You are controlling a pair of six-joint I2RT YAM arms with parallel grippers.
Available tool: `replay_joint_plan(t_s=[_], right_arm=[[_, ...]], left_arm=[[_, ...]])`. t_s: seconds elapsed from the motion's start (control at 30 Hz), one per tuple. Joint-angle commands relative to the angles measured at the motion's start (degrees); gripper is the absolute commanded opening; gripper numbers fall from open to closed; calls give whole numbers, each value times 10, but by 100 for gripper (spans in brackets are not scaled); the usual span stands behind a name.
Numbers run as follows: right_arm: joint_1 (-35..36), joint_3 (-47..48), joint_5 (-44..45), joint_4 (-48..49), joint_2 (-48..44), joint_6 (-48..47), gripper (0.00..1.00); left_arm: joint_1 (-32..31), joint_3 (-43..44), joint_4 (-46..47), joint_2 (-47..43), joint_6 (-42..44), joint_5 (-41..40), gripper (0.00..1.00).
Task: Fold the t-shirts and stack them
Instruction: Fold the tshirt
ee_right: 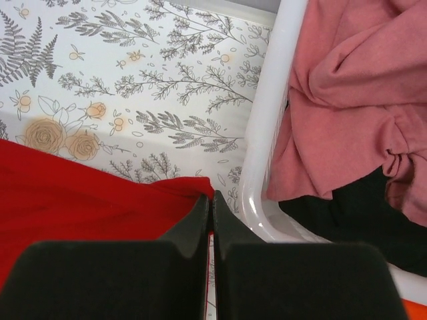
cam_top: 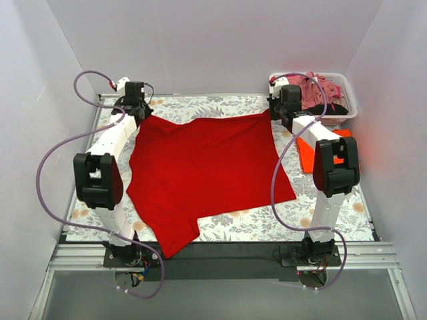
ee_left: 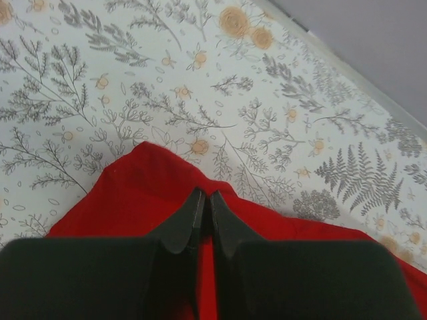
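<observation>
Basically, the red t-shirt [cam_top: 207, 167] lies spread open across the middle of the table [cam_top: 267, 227]. Its far edge is still a little slack and one sleeve trails to the near left. Left fingers [ee_left: 187, 223] are pressed together on the far-left corner. Right fingers [ee_right: 193, 223] are pressed together on the far-right corner. Both wrist views show red cloth caught right at the tips, so it reads as a pinch on both sides, nothing else held.

Handling, my call: light, limp cloth with no stiffness. It will sag wherever unsupported and drag rather than slide on the printed table cover. It's thin, so a pinch this close to the hem could slip out. Corners and hem are the sensible places to hold. Both sides need to move together or the edge bunches.

Room: the near side is open for bringing the far edge over toward the near edge. The far-right corner sits just beside the wall of the white basket [ee_right: 267, 133], which holds the pink t-shirt [ee_right: 347, 87] and black t-shirt [ee_right: 353, 220], so there's a snag risk there. The orange t-shirt [cam_top: 305, 155] lies right of the red one, partly behind the right arm [cam_top: 333, 167]. The near sleeve runs past the printed cover onto the dark strip.
</observation>
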Motion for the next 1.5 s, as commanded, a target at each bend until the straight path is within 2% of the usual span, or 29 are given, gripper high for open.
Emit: replay_joint_plan(t_s=[0.0,0.1,0.17,0.23,0.27,0.33,0.63,0.8,0.93,1.2,1.33,1.47], right_arm=[[-4,24,12,39,-5,-1,1],[-4,-34,12,89,-45,-6,1],[-4,-63,18,125,-71,-8,1],[-4,-97,19,142,-83,-8,1],[-3,-104,17,159,-85,-8,1],[-3,-103,16,161,-77,-2,1],[-3,-59,16,138,-5,6,1],[-4,-20,45,120,33,-4,1],[-4,2,72,107,48,-11,1],[-4,16,91,106,50,-11,1],[-4,21,87,106,55,-9,1],[-4,25,81,106,64,-8,1]], left_arm=[[-8,85,-80,-2,-47,-33,0],[-27,52,-68,-61,-56,-109,0],[-31,-3,-48,-139,-75,-142,0],[-49,-49,-5,-215,-68,-164,0],[-52,-99,23,-232,-61,-172,0],[-52,-129,92,-236,-51,-162,0],[-19,-51,80,-8,-58,-82,0],[-8,18,56,100,-37,-91,0],[-6,69,28,131,-16,-112,0],[10,110,22,112,40,-181,0],[6,83,93,89,92,-210,0],[7,123,79,134,112,-173,0]])
